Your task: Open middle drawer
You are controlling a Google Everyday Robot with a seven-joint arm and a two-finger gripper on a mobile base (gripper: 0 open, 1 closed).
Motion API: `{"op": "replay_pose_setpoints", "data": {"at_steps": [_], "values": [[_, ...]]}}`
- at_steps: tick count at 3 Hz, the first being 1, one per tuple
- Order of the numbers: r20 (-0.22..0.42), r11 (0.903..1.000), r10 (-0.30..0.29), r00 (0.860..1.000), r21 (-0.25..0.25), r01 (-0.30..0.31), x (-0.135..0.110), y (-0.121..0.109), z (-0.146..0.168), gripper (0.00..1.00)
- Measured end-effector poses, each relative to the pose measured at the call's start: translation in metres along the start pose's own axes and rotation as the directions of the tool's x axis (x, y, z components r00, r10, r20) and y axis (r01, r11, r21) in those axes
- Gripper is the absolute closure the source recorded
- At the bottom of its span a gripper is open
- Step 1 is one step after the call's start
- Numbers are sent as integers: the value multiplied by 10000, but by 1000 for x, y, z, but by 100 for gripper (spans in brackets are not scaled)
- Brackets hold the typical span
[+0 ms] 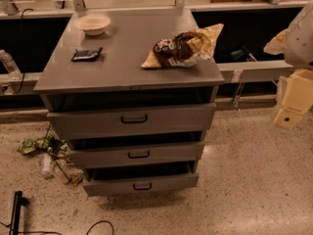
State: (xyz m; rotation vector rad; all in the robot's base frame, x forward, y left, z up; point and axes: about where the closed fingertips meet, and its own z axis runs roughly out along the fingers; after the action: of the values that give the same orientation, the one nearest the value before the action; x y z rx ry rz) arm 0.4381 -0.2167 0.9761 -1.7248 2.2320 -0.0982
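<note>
A grey metal cabinet (127, 67) stands in the middle of the camera view with three drawers. The middle drawer (166, 153) has a low front panel and a small black loop handle (139, 154). It stands slightly pulled out, with a dark gap above it. The taller-fronted top drawer (161, 119) and the bottom drawer (166, 182) also stand slightly out. My gripper (292, 102), a cream-yellow part under the white arm (301, 33), is at the right edge, well to the right of the cabinet and apart from every handle.
On the cabinet top lie a white bowl (93, 23), a dark flat packet (87, 54) and a crumpled chip bag (183, 47). Trash and bottles (49, 155) lie on the floor left of the drawers. A black cable and post (17, 212) are at bottom left.
</note>
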Motion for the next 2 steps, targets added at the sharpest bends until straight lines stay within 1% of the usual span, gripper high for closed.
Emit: {"op": "replay_pose_setpoints", "data": {"at_steps": [1,2], "values": [[1,10000,0,10000,2,0,0,0,0,0],[277,10000,26,9996,78,-28,-1,-6,18,0]]}}
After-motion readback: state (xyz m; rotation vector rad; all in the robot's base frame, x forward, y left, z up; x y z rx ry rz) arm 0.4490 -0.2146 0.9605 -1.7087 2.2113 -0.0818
